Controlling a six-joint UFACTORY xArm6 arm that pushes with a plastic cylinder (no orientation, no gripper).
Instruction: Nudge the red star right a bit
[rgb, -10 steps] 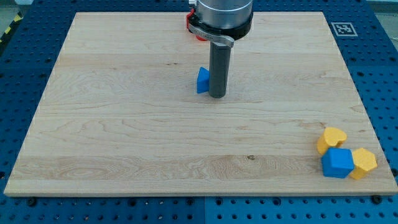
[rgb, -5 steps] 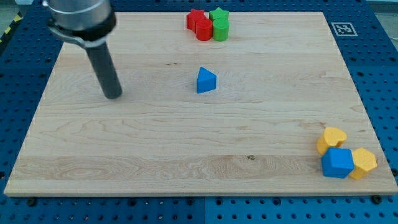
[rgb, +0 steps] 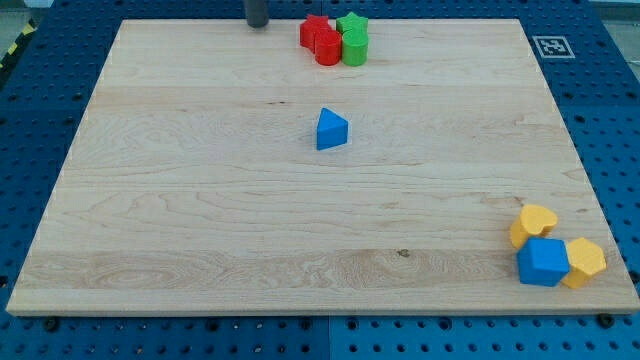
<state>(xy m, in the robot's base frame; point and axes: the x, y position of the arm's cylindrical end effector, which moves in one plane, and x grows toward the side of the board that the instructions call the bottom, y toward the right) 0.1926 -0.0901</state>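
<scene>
The red star (rgb: 314, 29) lies at the board's top edge, in a tight cluster with a red round block (rgb: 328, 48), a green star (rgb: 352, 22) and a green round block (rgb: 353, 47). My tip (rgb: 257, 25) shows as a short dark stub at the view's top, on the board's top edge. It stands to the left of the red star, apart from it by a small gap.
A blue triangle block (rgb: 331, 129) lies near the board's middle. At the bottom right corner, a yellow heart (rgb: 533, 222), a blue block (rgb: 543, 262) and a yellow hexagon block (rgb: 585, 262) sit together. A marker tag (rgb: 552, 46) is at the top right.
My rod moved from beside the blue triangle to the board's left, then up to the top edge left of the red star. No block has moved.
</scene>
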